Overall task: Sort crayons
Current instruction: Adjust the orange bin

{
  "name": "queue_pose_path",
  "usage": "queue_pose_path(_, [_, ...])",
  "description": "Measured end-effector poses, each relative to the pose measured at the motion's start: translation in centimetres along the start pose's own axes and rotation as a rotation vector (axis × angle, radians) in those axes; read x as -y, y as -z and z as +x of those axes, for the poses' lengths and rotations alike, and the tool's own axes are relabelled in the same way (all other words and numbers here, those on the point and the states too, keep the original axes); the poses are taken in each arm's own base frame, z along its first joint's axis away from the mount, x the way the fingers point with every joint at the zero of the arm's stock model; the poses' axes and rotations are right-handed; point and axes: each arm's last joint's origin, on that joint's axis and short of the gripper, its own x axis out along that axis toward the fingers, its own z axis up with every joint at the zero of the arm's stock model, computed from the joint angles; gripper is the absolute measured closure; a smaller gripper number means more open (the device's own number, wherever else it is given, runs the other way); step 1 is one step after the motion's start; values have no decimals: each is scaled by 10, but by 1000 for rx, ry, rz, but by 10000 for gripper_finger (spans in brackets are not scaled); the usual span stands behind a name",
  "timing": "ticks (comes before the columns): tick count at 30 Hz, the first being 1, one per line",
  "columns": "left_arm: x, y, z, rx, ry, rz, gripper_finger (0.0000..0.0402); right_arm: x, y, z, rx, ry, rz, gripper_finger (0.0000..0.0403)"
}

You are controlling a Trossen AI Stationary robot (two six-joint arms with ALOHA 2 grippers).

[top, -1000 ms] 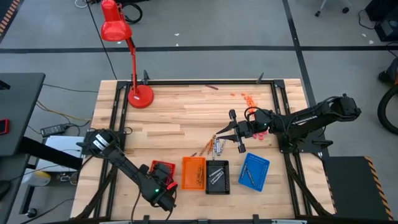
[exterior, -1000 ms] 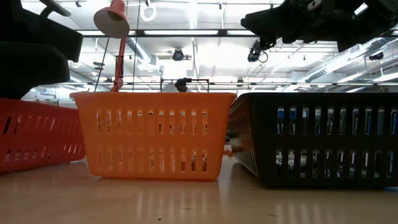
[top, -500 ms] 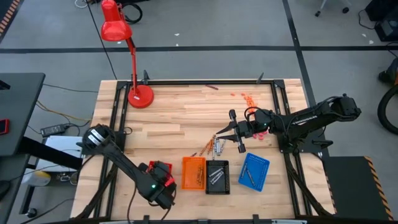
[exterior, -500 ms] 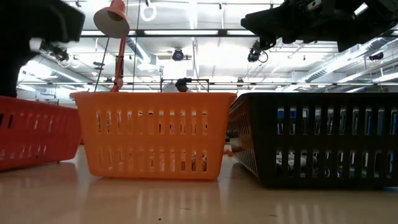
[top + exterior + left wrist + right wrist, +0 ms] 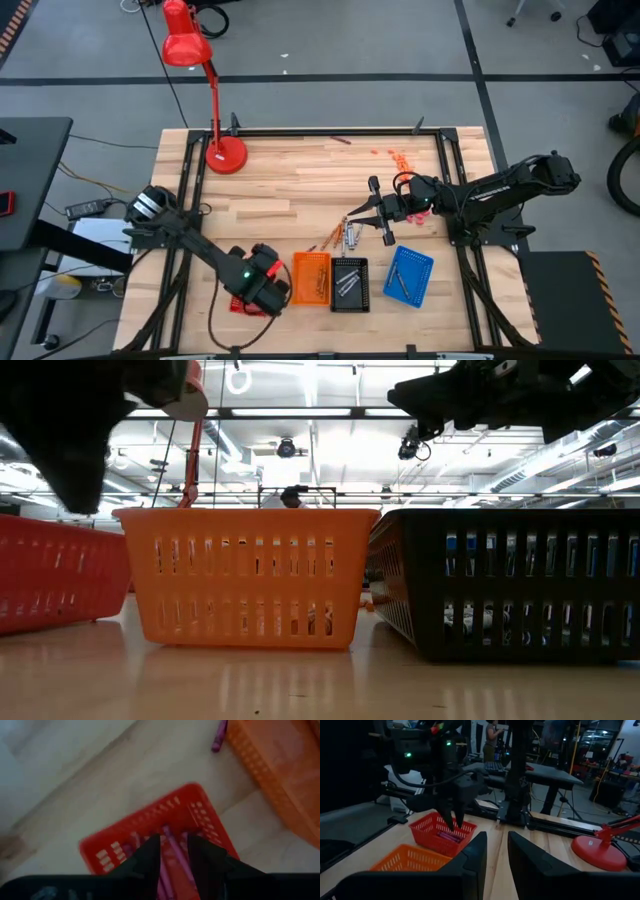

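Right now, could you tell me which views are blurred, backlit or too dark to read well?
Left wrist view: soft and blurred, the red tray and the crayons in it smeared. Low view: backlit by ceiling lights, arms mere silhouettes, glare streaks on the table. Right wrist view: dim, the far left gripper dark above the red tray. High view: evenly lit and sharp.

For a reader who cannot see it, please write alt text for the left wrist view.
The left gripper hangs with parted fingers over a red tray that holds purple crayons. The tray rests on a wooden table. An orange tray stands beside it, with one more purple crayon loose on the table.
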Motion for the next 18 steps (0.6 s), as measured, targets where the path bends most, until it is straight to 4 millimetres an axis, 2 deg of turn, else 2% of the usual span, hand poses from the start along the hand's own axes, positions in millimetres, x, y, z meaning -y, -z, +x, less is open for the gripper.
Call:
queue_pose_path(9, [-3, -42, 10, -9, -5, 109, 292, -1, 3, 0, -28, -5, 6, 321])
queue_pose_path(18, [0, -80, 19, 27, 78, 260, 292, -1, 4, 0, -38, -6, 9, 321])
